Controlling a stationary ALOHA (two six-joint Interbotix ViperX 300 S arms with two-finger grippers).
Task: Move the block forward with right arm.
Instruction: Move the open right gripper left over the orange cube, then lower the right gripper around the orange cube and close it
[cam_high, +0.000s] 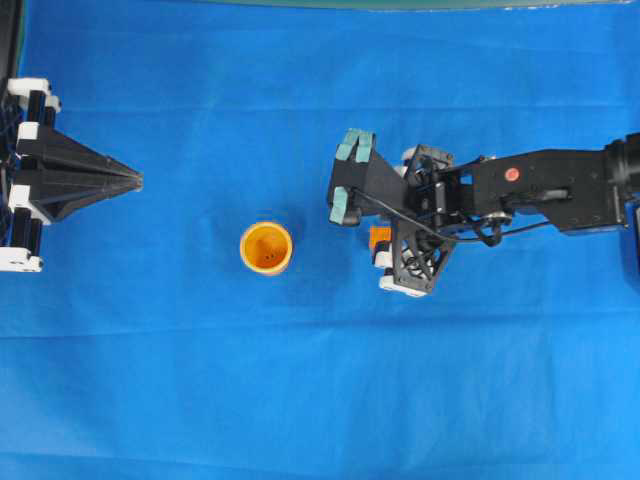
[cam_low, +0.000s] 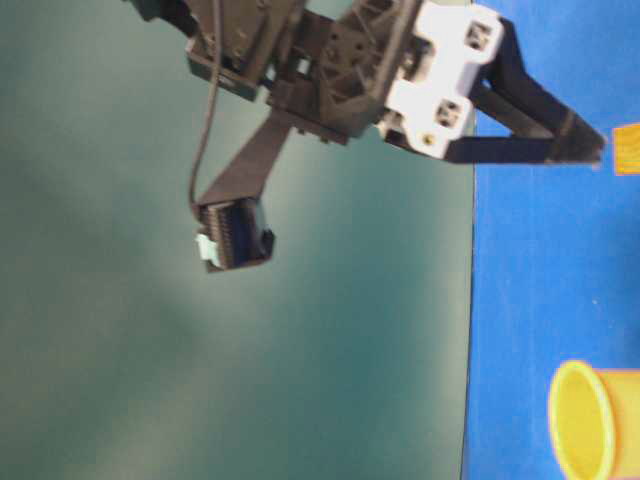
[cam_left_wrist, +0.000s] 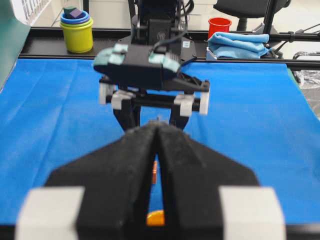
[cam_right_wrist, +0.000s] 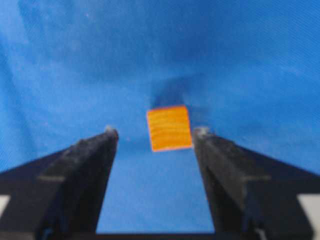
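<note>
Right claw (cam_right_wrist: 155, 137) wide open, holding nothing. Block (cam_right_wrist: 169, 128) on the blue counter (cam_right_wrist: 240, 60), just past the claw tips and between them, near the cup (cam_high: 266, 247). Best to drop straight down around the block, then squeeze gently. Left claw (cam_left_wrist: 156, 150) closed.

one block (cam_right_wrist: 169, 127), one cup (cam_high: 266, 247), two arms, one blue cloth (cam_high: 300, 400).
</note>
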